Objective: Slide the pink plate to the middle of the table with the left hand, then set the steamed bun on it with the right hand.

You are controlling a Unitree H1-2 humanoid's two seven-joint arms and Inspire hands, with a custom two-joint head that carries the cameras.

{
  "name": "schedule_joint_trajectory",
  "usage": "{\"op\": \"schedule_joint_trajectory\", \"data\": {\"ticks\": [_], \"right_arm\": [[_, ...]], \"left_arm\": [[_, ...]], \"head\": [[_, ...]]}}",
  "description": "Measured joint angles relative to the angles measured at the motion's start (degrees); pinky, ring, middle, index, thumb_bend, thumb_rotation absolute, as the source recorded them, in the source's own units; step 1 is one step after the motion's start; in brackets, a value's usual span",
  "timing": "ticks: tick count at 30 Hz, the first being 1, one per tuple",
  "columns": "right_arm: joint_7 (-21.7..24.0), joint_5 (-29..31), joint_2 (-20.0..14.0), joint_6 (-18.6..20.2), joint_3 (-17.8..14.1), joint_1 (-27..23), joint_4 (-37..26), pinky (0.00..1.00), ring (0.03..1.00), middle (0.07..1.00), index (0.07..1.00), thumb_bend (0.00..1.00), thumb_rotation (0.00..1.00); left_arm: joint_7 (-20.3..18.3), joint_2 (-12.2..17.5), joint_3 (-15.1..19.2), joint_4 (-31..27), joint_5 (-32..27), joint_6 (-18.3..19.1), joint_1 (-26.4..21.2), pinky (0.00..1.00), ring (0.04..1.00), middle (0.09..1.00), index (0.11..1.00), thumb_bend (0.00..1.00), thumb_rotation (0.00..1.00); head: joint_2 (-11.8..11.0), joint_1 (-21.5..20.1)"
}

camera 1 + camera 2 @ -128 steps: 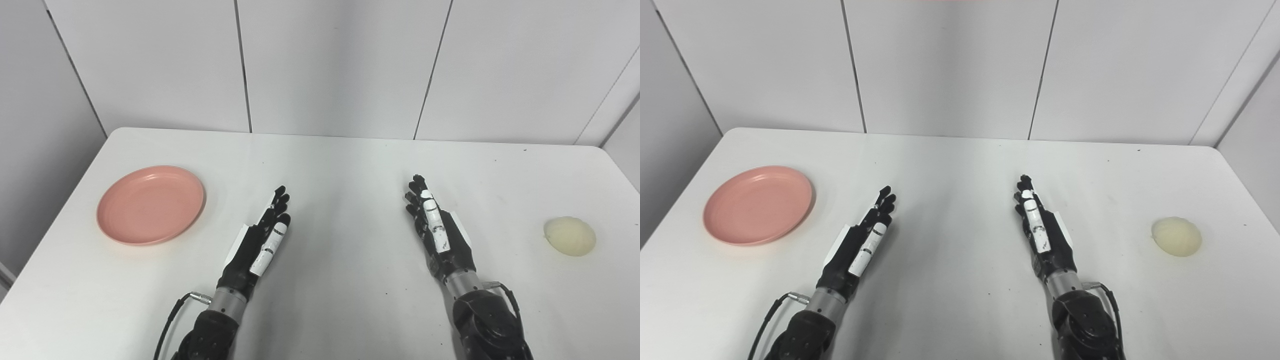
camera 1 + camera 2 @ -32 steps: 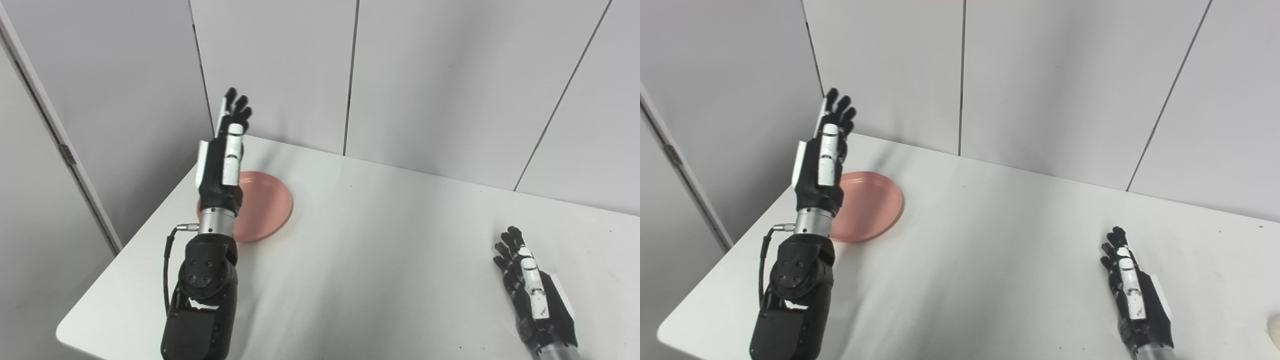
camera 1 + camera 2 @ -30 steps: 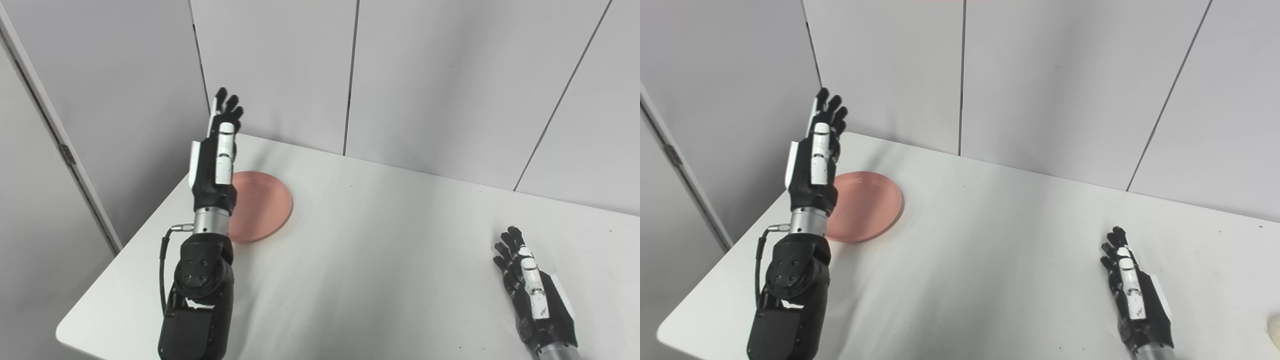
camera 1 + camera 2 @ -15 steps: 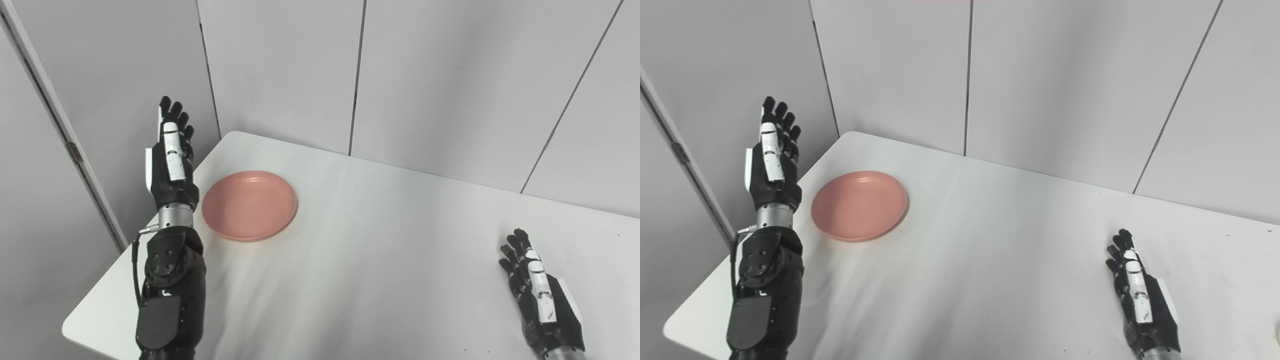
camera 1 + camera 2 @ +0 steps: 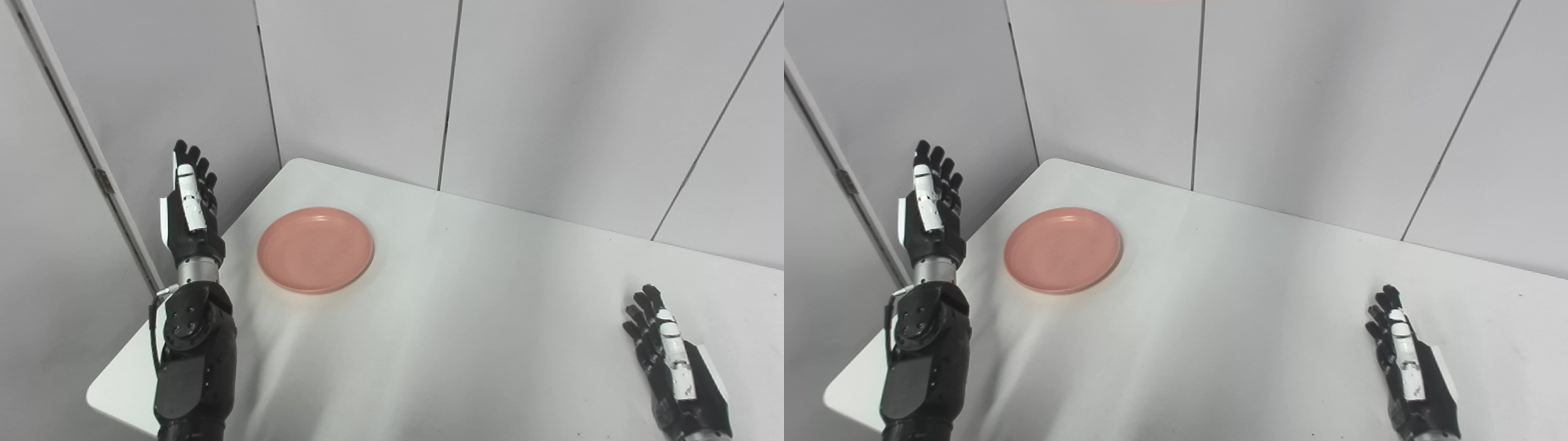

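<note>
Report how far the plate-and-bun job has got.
Nothing is done yet. The pink plate sits near the table's left edge, untouched. The left hand is raised, open, outside that edge beside the plate. The right hand rests open on the table. The bun is out of view. Both steps remain.

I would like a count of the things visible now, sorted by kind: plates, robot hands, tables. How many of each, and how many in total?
Pink plate: 1
Robot hands: 2, the left hand raised beside the table edge, the right hand low over the table
White table: 1
Total: 4
The steamed bun is not in view in either picture.
</note>
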Motion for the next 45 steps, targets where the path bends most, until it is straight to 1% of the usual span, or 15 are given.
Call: {"op": "schedule_joint_trajectory", "data": {"ticks": [4, 9, 11, 18, 22, 27, 36, 41, 45], "right_arm": [[-0.01, 0.02, 0.00, 0.00, 0.00, -0.01, 0.04, 1.00, 1.000, 1.000, 1.000, 0.02, 1.00], [-0.26, 0.01, 0.00, 0.53, 0.01, -0.01, -0.31, 1.00, 1.000, 1.000, 1.000, 0.03, 1.00], [-0.41, 0.00, -0.01, 1.30, 0.01, 0.00, -0.77, 1.00, 1.000, 1.000, 1.000, 0.02, 1.00], [-0.43, 0.02, -0.01, 1.33, 0.02, -0.03, -0.67, 1.00, 1.000, 1.000, 1.000, 0.03, 1.00], [-0.42, 0.01, -0.01, 1.31, 0.04, -0.04, -0.66, 1.00, 1.000, 1.000, 1.000, 0.03, 1.00], [-0.42, 0.02, -0.01, 1.31, 0.01, -0.05, -0.59, 1.00, 1.000, 1.000, 1.000, 0.03, 1.00], [-0.36, 0.03, -0.02, 1.18, 0.00, -0.10, -0.46, 1.00, 1.000, 1.000, 1.000, 0.03, 1.00], [-0.30, 0.10, -0.01, 1.00, -0.02, -0.15, -0.19, 1.00, 1.000, 1.000, 1.000, 0.03, 1.00], [-0.12, 0.15, 0.00, 0.98, -0.04, -0.25, 0.17, 1.00, 1.000, 1.000, 1.000, 0.05, 1.00]], "left_arm": [[0.51, 0.34, -0.04, 1.77, -0.69, 0.01, -0.05, 1.00, 0.994, 0.988, 1.000, 0.44, 1.00], [1.61, 0.33, -0.57, 3.62, -0.65, 0.25, -0.32, 1.00, 0.987, 0.984, 1.000, 0.45, 1.00], [1.69, 0.32, -0.99, 3.88, -0.65, 0.48, -0.33, 1.00, 0.991, 0.985, 1.000, 0.44, 1.00], [1.91, 0.28, -2.17, 4.53, -0.76, 1.65, -0.54, 1.00, 0.994, 0.978, 0.993, 0.44, 1.00], [1.90, 0.26, -2.64, 6.67, -1.25, 1.76, -0.56, 1.00, 0.993, 0.988, 1.000, 0.43, 1.00], [1.79, 0.27, -2.93, 9.44, -1.99, 1.76, -0.62, 1.00, 0.982, 0.980, 0.991, 0.42, 1.00], [1.22, 0.33, -2.74, 13.68, -5.55, 1.64, -0.88, 1.00, 0.983, 0.974, 0.988, 0.40, 1.00], [1.05, 1.30, -2.76, 16.19, -5.59, 1.36, -2.21, 1.00, 0.985, 0.975, 0.983, 0.41, 1.00], [0.65, 1.85, -2.83, 18.23, -5.57, 0.35, -2.76, 1.00, 0.980, 0.971, 0.978, 0.42, 1.00]], "head": [[0.09, 0.00], [0.35, 0.00], [0.44, 0.00], [0.79, 0.00], [0.79, -0.09], [0.79, -0.09], [1.14, -0.26], [1.32, -0.35], [1.32, -0.53]]}}
